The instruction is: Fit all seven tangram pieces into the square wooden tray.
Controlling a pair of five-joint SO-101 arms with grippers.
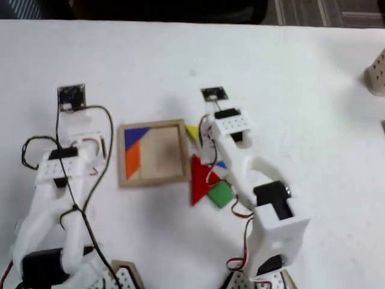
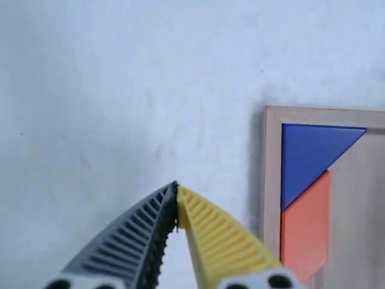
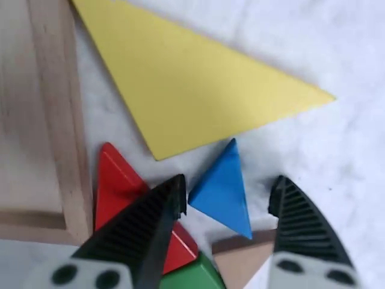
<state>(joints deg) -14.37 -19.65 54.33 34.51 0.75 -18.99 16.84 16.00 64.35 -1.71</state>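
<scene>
Right claw (image 3: 227, 183) spread w/ blue triangle (image 3: 221, 194) btwn tips; left claw (image 2: 176, 201) pressed together over white table (image 1: 301, 72).

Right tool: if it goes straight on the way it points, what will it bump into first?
Probably the small blue triangle, lying on the table straight ahead, in the gap of the open right tool. The yellow triangle is farther on. Depth is hard to judge from here.
</scene>
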